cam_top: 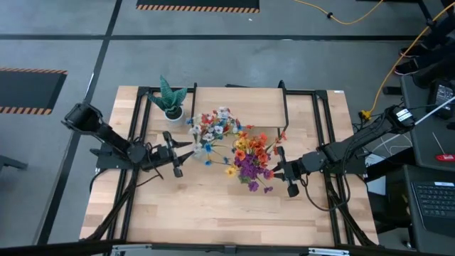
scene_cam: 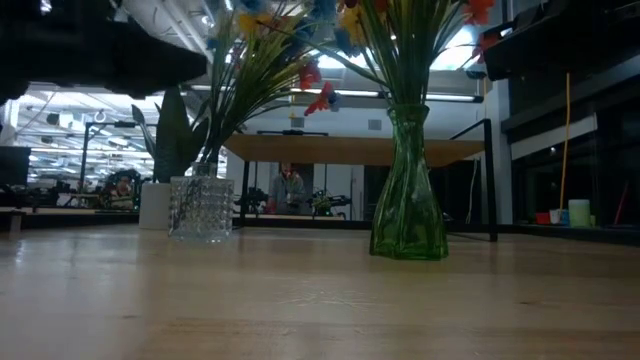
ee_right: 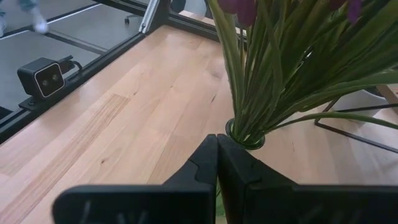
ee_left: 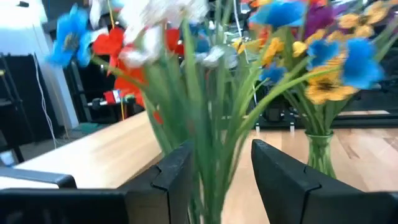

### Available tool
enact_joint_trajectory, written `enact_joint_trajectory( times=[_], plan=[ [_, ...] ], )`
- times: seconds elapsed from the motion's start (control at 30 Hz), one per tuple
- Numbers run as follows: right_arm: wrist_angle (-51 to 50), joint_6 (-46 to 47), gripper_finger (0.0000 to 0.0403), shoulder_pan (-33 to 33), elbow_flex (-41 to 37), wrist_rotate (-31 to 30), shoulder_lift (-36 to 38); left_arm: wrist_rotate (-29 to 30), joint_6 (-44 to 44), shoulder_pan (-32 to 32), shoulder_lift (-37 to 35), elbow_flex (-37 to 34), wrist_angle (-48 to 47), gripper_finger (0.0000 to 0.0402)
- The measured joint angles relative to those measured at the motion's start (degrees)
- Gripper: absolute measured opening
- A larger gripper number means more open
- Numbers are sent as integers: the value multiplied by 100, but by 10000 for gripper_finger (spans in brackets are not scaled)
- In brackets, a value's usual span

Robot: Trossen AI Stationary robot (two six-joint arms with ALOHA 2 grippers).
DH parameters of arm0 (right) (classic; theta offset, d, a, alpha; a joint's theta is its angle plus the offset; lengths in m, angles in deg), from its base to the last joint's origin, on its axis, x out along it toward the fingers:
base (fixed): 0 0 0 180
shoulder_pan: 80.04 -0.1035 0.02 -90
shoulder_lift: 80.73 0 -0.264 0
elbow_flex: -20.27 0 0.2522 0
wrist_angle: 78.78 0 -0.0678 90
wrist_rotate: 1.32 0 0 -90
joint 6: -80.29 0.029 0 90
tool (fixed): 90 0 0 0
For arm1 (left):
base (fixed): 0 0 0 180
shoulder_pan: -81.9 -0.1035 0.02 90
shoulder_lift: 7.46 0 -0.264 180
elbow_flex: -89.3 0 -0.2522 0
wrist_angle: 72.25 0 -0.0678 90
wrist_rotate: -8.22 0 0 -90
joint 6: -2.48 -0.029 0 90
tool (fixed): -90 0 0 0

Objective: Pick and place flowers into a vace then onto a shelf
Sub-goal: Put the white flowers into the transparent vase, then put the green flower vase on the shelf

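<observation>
Mid-worktop (cam_top: 213,206), flowers (cam_top: 250,153) fill a green vase (scene_cam: 408,205) and a clear vase (scene_cam: 201,207), both in front of the shelf (scene_cam: 350,150). Left gripper (ee_left: 214,171) part open just short of the clear vase's stems. Right gripper (ee_right: 216,163) clenched, empty, beside the green vase. Best grip low and lift straight up. Blooms are cropped in the low view.

We are in a robot lab. Grey floor with hazard stripes (cam_top: 197,8), a yellow cable (cam_top: 334,16), a laptop (cam_top: 432,199), and distant benches (scene_cam: 60,195) show it.
</observation>
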Motion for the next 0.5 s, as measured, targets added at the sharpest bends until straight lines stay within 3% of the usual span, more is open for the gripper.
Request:
enact_joint_trajectory(
  times=[0.13,0.33,0.5],
  plan=[
    [0,2,10,-1,-1,-1,0,544,-386,483,-216,0,-5,139],
    [43,4,10,0,1,-2,2,1856,-535,1314,-461,1,-6,109],
    [101,16,10,0,-1,-4,4,1971,-249,1946,-466,2,-170,71]
  ],
)
